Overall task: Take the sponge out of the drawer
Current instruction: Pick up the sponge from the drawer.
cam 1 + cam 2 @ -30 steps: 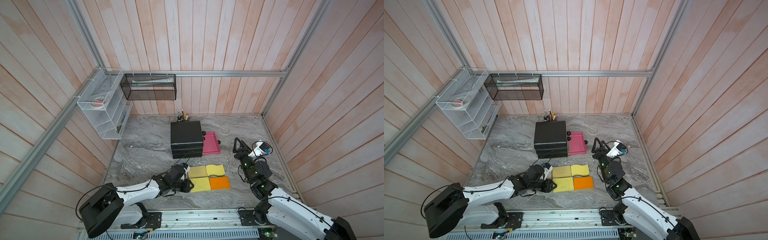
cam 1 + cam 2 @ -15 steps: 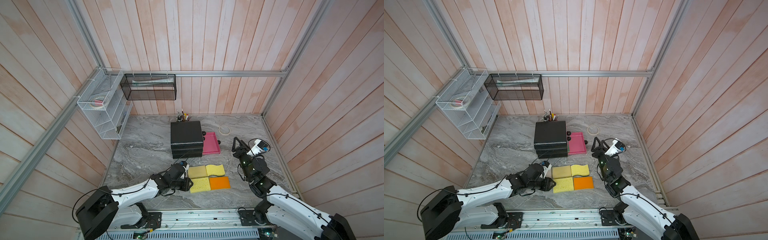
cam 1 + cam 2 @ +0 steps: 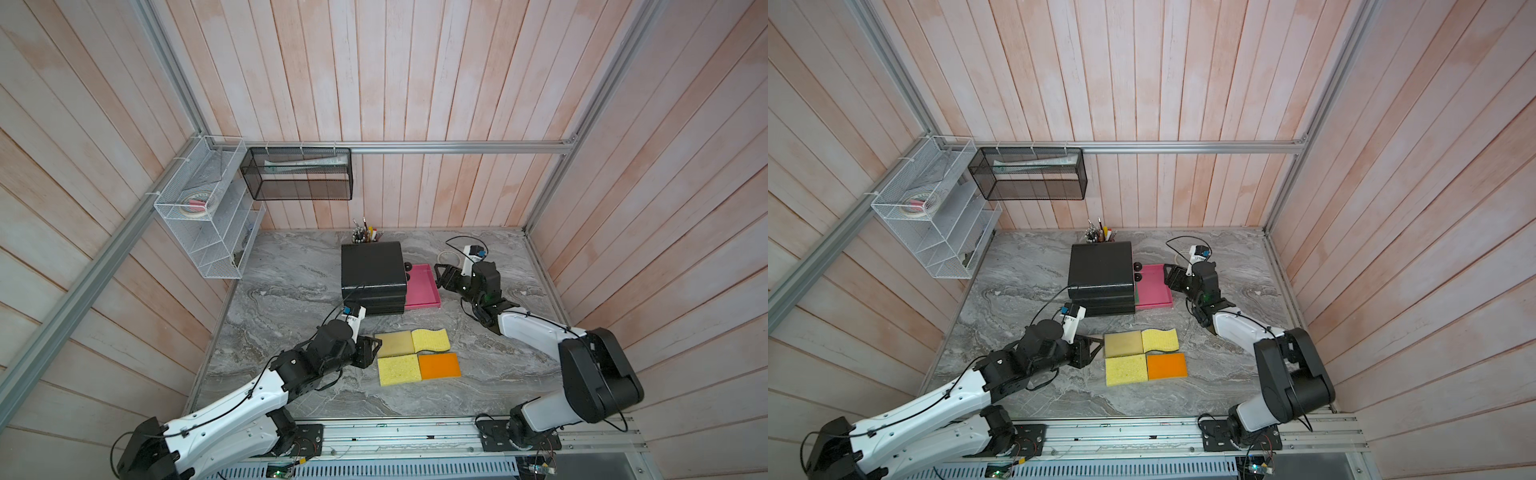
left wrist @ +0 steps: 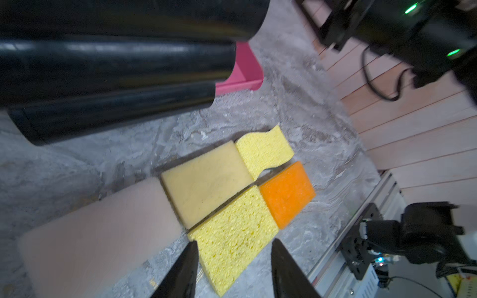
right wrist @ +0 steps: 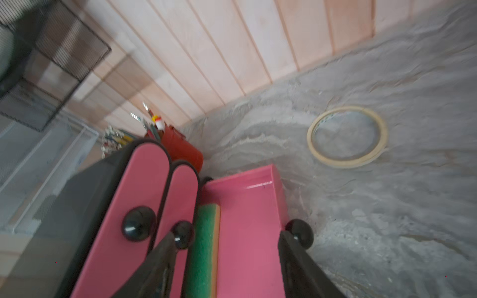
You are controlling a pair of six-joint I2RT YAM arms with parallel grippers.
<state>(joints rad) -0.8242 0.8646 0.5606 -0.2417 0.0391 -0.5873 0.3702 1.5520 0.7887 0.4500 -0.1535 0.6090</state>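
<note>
I read the tabletop as matt, grey-veined stone-look sheet. Near its middle, the drawer unit is glossy black plastic. The pink drawer is smooth, shiny plastic, and its knob is polished black. The green-faced sponge has a rough scouring layer on foam. Toward the front edge, the yellow sponge is coarse and open-pored, and the tan sponge is fine and matt. The wall planks are matt wood. The rail is brushed metal.
</note>
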